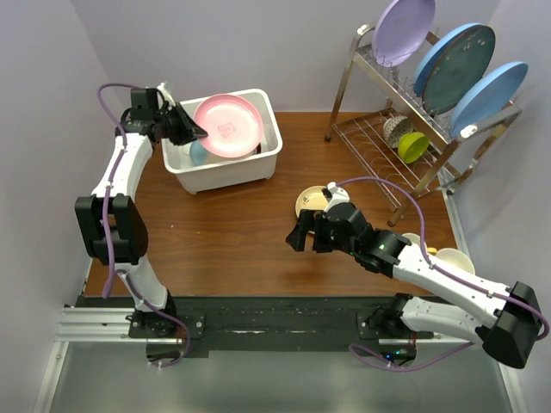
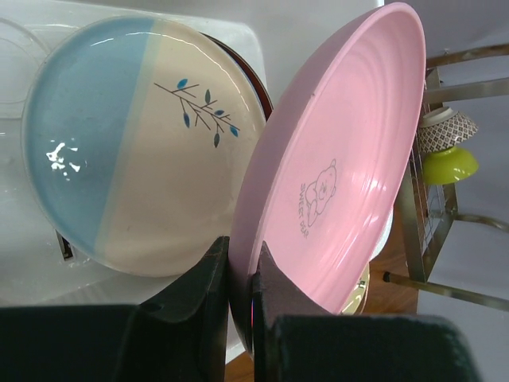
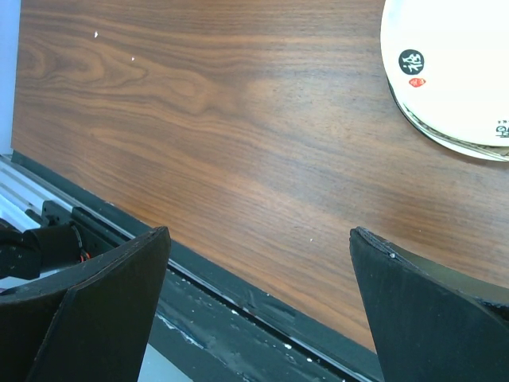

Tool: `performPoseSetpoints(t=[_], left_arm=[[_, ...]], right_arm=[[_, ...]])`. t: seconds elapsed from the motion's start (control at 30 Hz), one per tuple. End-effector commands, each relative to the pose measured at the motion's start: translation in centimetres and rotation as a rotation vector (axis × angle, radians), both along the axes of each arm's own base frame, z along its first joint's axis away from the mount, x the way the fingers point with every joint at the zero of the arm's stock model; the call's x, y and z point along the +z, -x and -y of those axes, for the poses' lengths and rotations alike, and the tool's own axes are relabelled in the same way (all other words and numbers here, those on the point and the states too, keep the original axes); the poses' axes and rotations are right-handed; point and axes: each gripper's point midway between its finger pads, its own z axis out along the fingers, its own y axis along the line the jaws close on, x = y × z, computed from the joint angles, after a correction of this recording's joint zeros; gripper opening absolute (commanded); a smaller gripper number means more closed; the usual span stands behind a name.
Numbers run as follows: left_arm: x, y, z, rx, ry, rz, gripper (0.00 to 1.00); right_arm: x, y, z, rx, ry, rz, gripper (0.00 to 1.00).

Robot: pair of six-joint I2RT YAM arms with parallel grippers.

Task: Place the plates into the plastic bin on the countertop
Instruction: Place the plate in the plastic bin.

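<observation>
Top view: a round pink plate (image 1: pixel 228 126) is held tilted over the white rectangular plastic bin (image 1: pixel 225 175), rear-left on the dark brown wood-grain countertop (image 1: pixel 224 237), by the left gripper (image 1: pixel 195 131). Left wrist: jaws are clamped on its rim, w/ a round pale blue-and-cream plate (image 2: pixel 119 159) lying in the bin behind it. Right wrist: the right gripper (image 3: pixel 256 239) is spread wide, empty, nr a small round tan plate (image 3: pixel 453 72). Step judged: pink plate going in; next it needs lowering flat, then release.

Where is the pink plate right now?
Top view, upper left: the pink plate hangs tilted over the bin, its rim pinched by the left gripper, above the blue-and-cream plate lying inside.
</observation>
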Motion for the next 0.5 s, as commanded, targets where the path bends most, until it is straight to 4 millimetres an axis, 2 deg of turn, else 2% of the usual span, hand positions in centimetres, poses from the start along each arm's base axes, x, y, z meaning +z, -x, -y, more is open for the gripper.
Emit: performPoseSetpoints(t=[0.0, 0.27, 0.47], left_arm=[[0.7, -1.1, -0.9, 0.042, 0.008, 0.059, 0.00], [-1.7, -1.5, -2.5, 0.115, -0.026, 0.009, 0.00], [-2.9, -1.9, -2.5, 0.123, -0.026, -0.016, 0.00]], right_arm=[[0.3, -0.3, -0.5, 0.010, -0.009, 0.021, 0.99], [0.1, -0.2, -0.6, 0.019, -0.013, 0.017, 0.99], [0.2, -0.2, -0.4, 0.010, -0.013, 0.019, 0.99]])
